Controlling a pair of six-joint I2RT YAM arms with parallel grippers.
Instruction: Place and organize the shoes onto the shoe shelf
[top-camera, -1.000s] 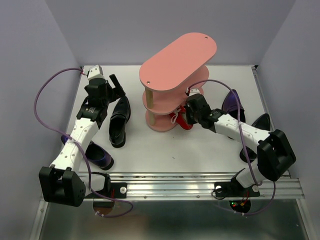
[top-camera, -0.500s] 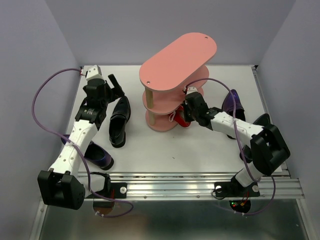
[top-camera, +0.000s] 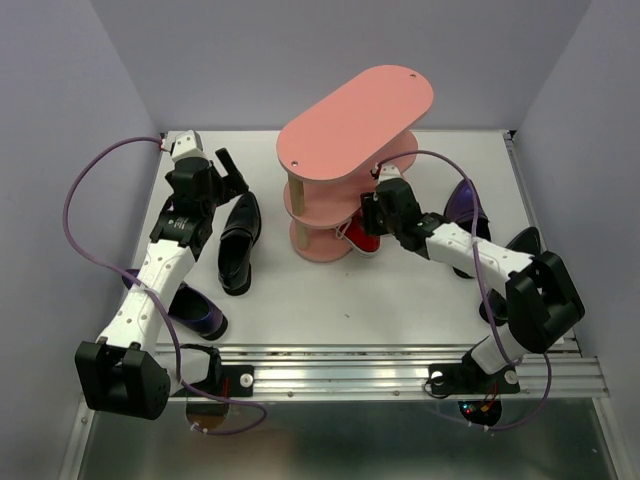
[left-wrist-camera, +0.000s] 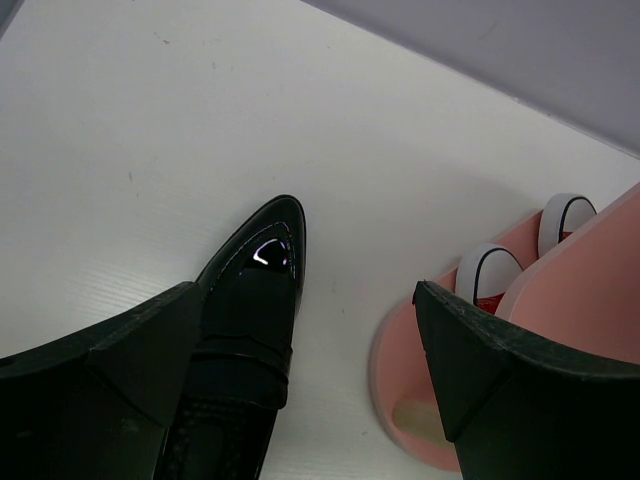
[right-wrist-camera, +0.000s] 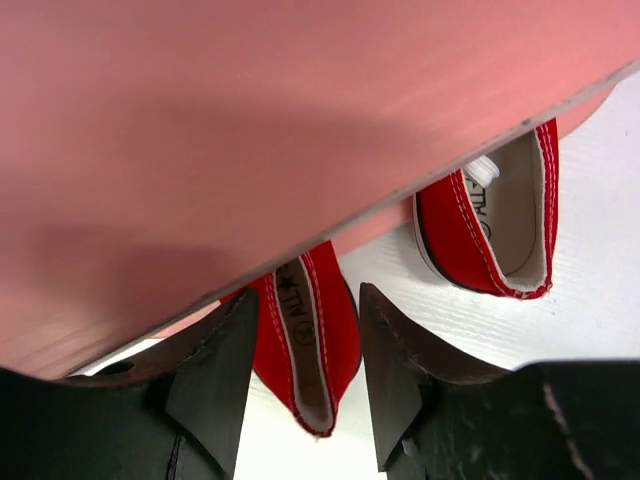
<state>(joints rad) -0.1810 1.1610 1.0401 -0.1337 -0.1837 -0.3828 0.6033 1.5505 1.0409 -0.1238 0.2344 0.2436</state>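
Red sneakers (right-wrist-camera: 445, 230) sit on the shelf's (top-camera: 355, 110) bottom tier — four shoes (top-camera: 240, 243) to go (right tool (right-wrist-camera: 305, 295) parted around one heel, left tool (left-wrist-camera: 305, 290) wide, empty).

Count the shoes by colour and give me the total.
Red sneakers: 2
Purple shoes: 2
Black loafers: 2 (the right one is partly hidden by the arm)
Total: 6
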